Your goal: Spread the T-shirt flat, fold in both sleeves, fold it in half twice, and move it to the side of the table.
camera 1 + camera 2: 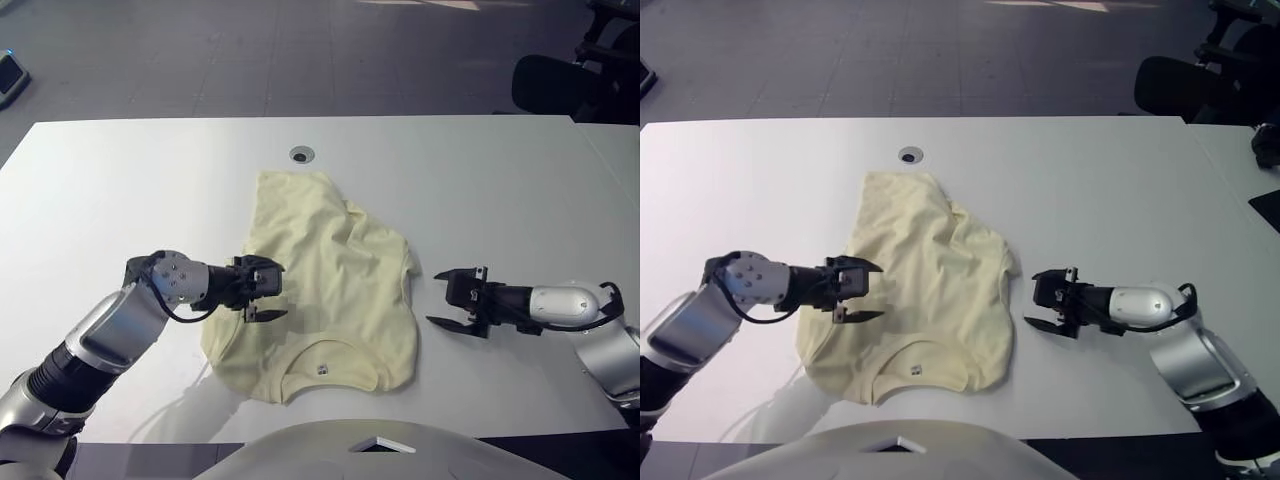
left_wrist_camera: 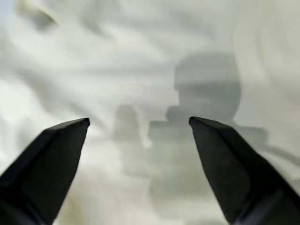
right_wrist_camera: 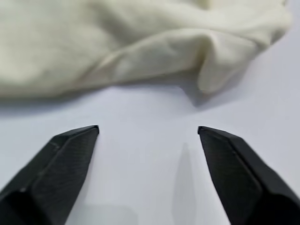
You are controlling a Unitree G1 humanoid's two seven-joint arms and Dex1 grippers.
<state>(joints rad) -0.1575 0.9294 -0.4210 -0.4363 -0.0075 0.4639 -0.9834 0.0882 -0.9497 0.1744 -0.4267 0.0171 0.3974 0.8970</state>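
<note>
A pale yellow T-shirt (image 1: 325,285) lies rumpled in the middle of the white table (image 1: 120,190), its collar toward the near edge and its hem toward the far side. My left gripper (image 1: 266,292) hangs open just over the shirt's left edge; in the left wrist view the cloth (image 2: 140,70) lies under the spread fingertips (image 2: 70,136). My right gripper (image 1: 447,298) stands open on bare table a short way right of the shirt. The right wrist view has the shirt's folded edge (image 3: 220,65) ahead of the open fingers (image 3: 75,145).
A round cable grommet (image 1: 301,154) sits in the table just beyond the shirt's far end. Bare table extends left and right of the shirt. A black chair (image 1: 560,85) stands past the far right corner.
</note>
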